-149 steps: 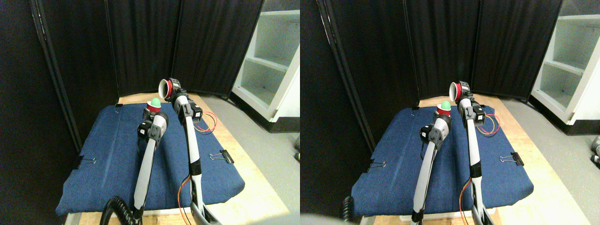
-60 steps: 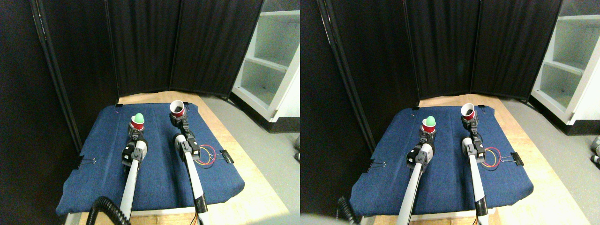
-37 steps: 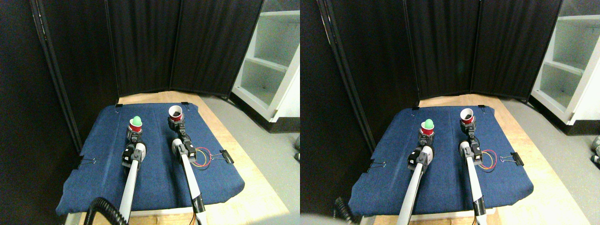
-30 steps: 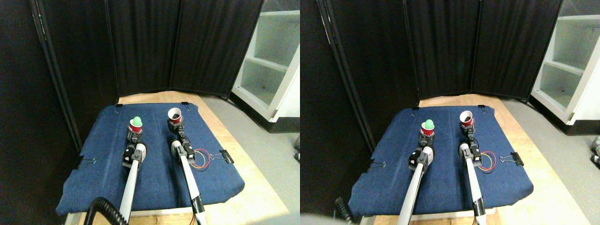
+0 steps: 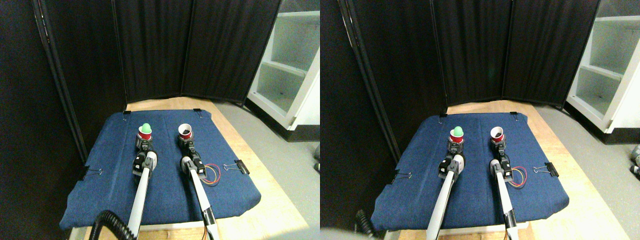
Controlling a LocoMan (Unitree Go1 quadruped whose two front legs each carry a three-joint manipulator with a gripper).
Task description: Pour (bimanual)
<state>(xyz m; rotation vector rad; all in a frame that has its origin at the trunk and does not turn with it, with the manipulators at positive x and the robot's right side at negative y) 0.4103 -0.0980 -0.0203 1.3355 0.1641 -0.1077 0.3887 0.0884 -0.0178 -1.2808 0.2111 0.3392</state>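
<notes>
Pour apparently done, set-down and release left: small red paper cup with green ball [image 5: 145, 131] at left gripper [image 5: 143, 143], empty red paper cup [image 5: 185, 131] at right gripper [image 5: 188, 144], both upright on blue cloth mat [image 5: 100, 190]; jaw opening unreadable.
</notes>
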